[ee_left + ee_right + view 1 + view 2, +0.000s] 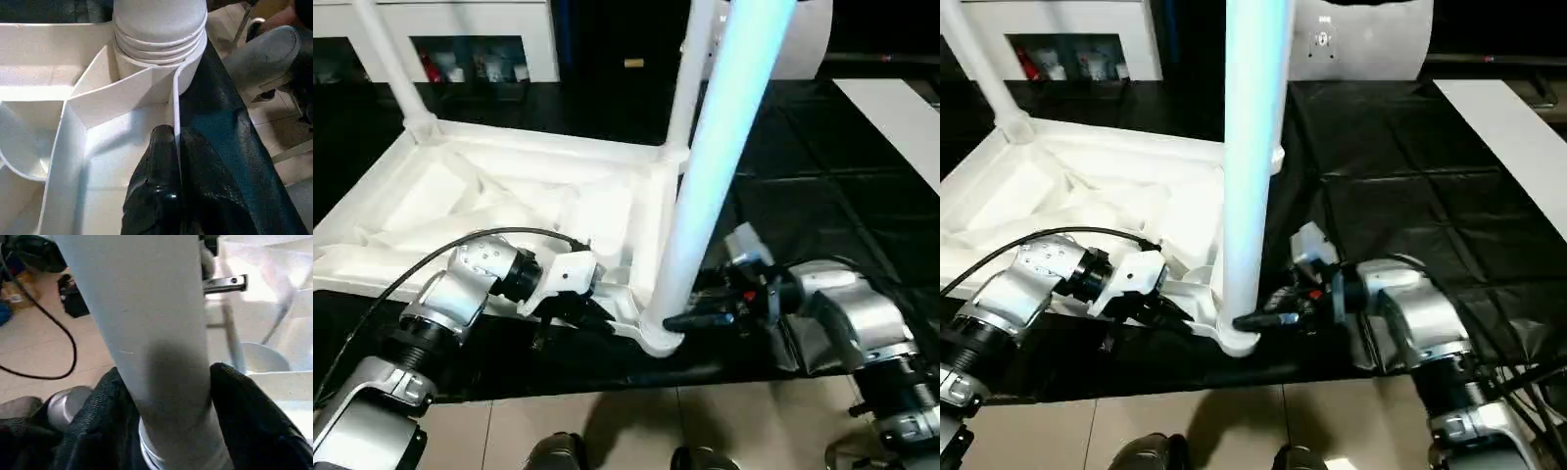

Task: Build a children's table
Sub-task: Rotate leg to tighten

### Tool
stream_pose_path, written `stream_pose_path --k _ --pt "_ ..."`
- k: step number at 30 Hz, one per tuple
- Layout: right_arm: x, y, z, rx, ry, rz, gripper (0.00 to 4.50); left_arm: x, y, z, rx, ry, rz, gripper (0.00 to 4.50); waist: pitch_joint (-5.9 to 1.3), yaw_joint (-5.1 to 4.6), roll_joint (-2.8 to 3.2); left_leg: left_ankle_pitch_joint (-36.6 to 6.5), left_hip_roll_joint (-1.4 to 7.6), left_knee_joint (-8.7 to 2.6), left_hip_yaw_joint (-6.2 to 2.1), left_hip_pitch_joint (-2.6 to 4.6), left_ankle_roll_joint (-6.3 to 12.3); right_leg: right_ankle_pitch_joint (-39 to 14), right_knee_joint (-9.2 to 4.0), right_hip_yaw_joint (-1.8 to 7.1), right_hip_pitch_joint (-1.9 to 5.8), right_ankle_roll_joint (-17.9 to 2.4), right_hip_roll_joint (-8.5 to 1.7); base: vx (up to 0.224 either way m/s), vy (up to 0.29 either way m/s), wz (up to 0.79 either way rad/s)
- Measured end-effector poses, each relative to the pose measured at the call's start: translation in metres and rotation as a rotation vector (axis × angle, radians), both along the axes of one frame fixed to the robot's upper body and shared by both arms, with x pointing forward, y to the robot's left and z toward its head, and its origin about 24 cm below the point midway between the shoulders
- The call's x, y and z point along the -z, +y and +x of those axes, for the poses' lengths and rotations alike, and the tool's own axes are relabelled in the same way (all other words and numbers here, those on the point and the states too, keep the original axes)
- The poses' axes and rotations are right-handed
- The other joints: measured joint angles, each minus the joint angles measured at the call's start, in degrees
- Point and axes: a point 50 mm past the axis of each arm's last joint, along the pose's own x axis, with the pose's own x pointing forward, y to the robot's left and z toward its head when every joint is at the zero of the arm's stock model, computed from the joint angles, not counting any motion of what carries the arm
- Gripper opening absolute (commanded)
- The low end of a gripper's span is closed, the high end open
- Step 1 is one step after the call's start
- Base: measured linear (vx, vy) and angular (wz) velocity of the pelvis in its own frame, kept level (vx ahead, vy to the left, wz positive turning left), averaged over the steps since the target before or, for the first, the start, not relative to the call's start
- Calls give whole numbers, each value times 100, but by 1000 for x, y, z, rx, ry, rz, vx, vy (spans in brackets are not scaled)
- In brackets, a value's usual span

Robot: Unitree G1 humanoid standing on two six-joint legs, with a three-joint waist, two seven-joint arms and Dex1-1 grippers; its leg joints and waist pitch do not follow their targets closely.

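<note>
The children's table [509, 196] lies upside down on a black mat [803, 176], with its ribbed underside facing up. At the far left corner one white leg [391, 69] stands in its socket, and a second leg [690, 78] stands at the far right corner. The left gripper [177, 161] comes from the left and is clenched on the thin rim wall of the table top, just beside the near corner socket [658, 338]; one black finger [159, 171] is inside the rim and the other is outside. In this socket stands a third leg [720, 157], long and a little tilted, with grooved rings at its base. The right gripper [171, 406] reaches from the right and its black fingers [244, 406] are on both sides of this leg, low near the socket, touching it, so it is grasping the leg. Behind the table there is a white cabinet [460, 29] with shelves. Near the robot, the floor [626, 421] is of light tiles, and a person's knee in grey trousers [264, 54] shows in the left wrist view.
</note>
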Motion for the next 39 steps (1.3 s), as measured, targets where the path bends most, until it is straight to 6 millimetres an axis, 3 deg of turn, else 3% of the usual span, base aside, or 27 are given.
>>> stream_pose_path --k 5,14,18,21,23,29,32,35,36,37,38,39 --pt "0 0 1 -16 9 -3 207 0 0 0 10 1 4 0 -16 21 -20 -2 5 -4 0 0 2 -1 7 -6 -2 1 0 0 0 0" --pt "0 0 0 -24 28 -14 205 0 0 -1 7 8 4 0 -18 42 -18 -1 7 -1 0 2 1 -2 12 -7 -2 3 1 0 0 0" --pt "4 1 -9 30 53 17 205 2 -5 0 -16 40 -12 0 -25 90 -5 -2 7 -5 0 2 1 -5 12 -6 -1 8 0 0 0 0" --pt "7 2 -12 117 57 39 205 2 -4 2 -68 58 -23 0 -31 72 3 -1 7 -4 0 13 -1 -6 16 -3 3 9 1 0 0 0" --pt "9 4 -12 189 56 56 205 3 -3 4 -115 58 -19 0 -31 37 4 1 7 -3 0 24 -3 -30 22 0 3 51 0 0 0 0" --pt "14 16 1 499 24 68 205 7 -8 15 -326 41 -35 0 -25 -200 3 1 4 -48 -13 87 -8 -91 -59 -14 40 147 0 -9 5 -2" --pt "15 24 13 716 13 70 204 9 -18 24 -450 24 -56 0 -15 -359 26 0 3 -85 -71 91 -9 -145 -191 -113 76 170 -14 -35 25 -12" --pt "15 32 26 875 18 60 204 11 -28 32 -564 14 -72 0 21 -470 85 -1 2 -145 -149 112 -10 -271 -306 -243 144 121 -18 -55 49 -12" --pt "15 37 33 956 24 63 204 12 -33 37 -623 11 -83 0 53 -477 117 -1 4 -219 -129 92 -11 -396 -149 -291 153 -12 -10 -117 14 2" --pt "15 38 38 1037 25 62 204 11 -41 41 -670 -3 -89 0 47 -400 90 0 10 -242 -33 81 -12 -573 272 -240 139 -96 -19 -117 14 2" --pt "13 41 44 1108 29 64 204 11 -47 45 -716 -21 -93 0 -16 -307 -66 16 -2 -272 144 79 -35 -741 485 -55 212 -84 -27 -69 -57 9" --pt "7 49 52 1157 14 58 204 7 -50 48 -754 -41 -108 0 2 -319 -103 -31 -64 4 27 14 -128 -704 428 4 113 220 -103 1 -69 -14"
